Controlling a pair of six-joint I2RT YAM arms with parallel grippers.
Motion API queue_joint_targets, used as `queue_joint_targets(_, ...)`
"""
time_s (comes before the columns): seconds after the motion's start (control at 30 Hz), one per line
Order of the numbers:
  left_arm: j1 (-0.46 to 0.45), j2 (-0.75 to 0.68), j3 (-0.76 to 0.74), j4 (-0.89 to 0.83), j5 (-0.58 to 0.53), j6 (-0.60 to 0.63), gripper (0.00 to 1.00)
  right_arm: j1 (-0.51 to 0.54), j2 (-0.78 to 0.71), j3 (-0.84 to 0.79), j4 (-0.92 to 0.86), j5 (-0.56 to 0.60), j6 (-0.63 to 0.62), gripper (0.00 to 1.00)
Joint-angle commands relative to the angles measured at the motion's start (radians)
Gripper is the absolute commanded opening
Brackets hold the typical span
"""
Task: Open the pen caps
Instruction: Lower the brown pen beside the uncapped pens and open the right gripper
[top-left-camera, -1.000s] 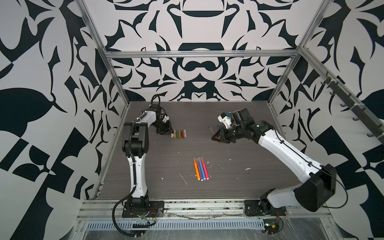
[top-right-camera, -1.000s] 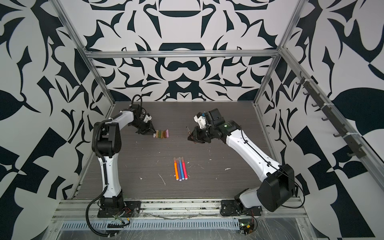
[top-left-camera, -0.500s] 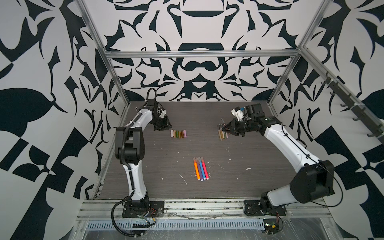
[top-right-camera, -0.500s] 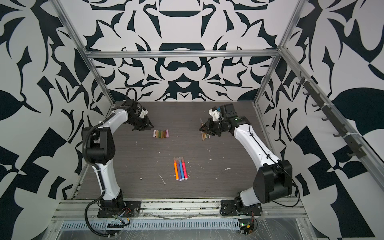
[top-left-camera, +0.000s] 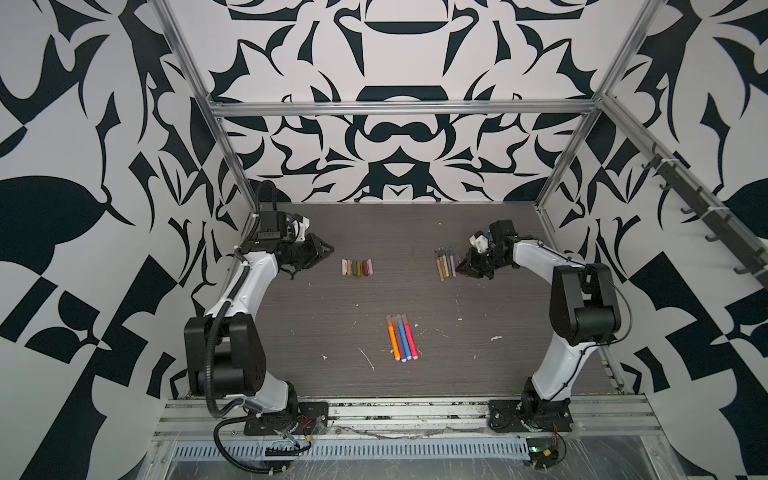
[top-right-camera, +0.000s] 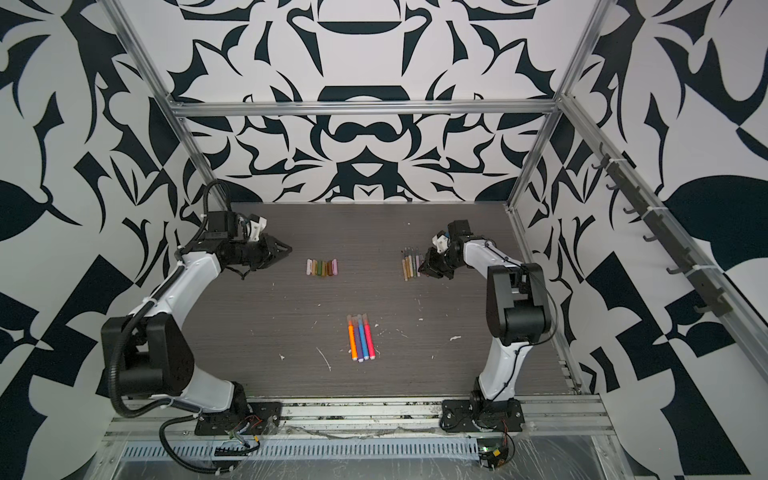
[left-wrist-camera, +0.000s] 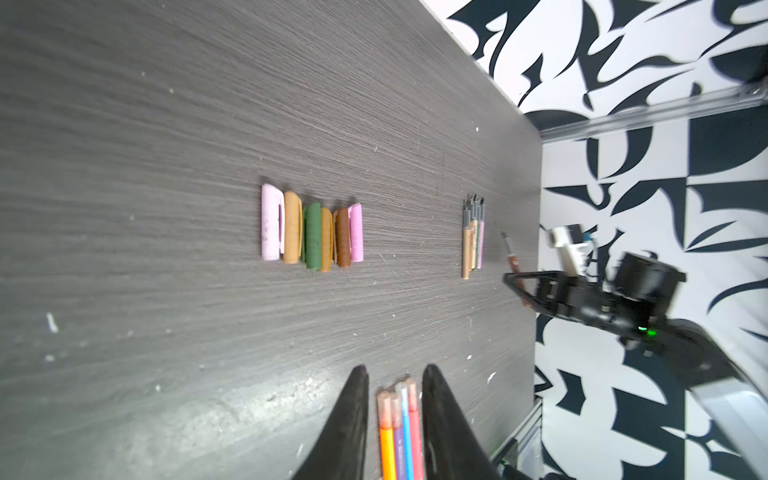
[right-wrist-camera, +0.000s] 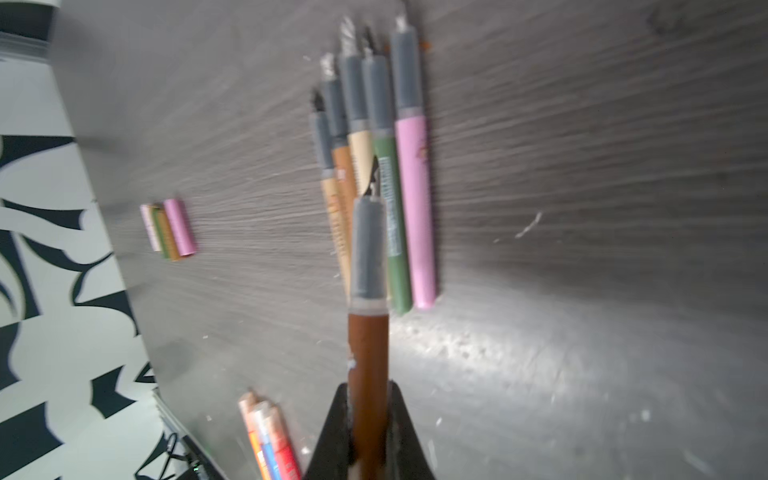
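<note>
The left gripper (top-left-camera: 323, 252), slightly parted and empty, is seen just left of the removed caps (top-left-camera: 357, 267). Four bright pens (top-left-camera: 401, 338), caps on, are laid mid-way across the counter (top-left-camera: 332, 324). The right gripper (top-left-camera: 466, 266) is closed on a brown pen (right-wrist-camera: 368, 353), held roughly parallel to the uncapped pens (top-left-camera: 444, 264) just to its left.

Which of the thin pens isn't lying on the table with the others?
The brown pen: it alone is held in the fingers of the right gripper, cap off. The other thin pens lie side by side on the table.
</note>
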Motion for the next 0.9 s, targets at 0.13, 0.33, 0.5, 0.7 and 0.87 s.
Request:
queue_joint_targets(0.13, 0.002, -0.135, -0.056, 0.086, 0.004, -0.196, 0.27, -0.04, 0.088, 0.117, 0.057, 0.013, -0.067, 0.0)
queue_joint_targets(0.33, 0.002, -0.234, -0.093, 0.14, -0.029, -0.231, 0.27, -0.047, 0.161, 0.185, 0.03, -0.01, -0.072, 0.0)
queue_joint_targets(0.5, 0.002, -0.236, -0.07, 0.12, -0.046, -0.205, 0.27, -0.051, 0.201, 0.225, 0.024, -0.041, -0.069, 0.0)
queue_joint_targets(0.7, 0.002, -0.215, -0.042, 0.112, -0.023, -0.205, 0.27, -0.051, 0.234, 0.253, 0.014, -0.067, -0.066, 0.02)
queue_joint_targets(0.87, 0.002, -0.182, -0.041, 0.115, -0.026, -0.202, 0.27, -0.053, 0.231, 0.253, 0.018, -0.074, -0.066, 0.12)
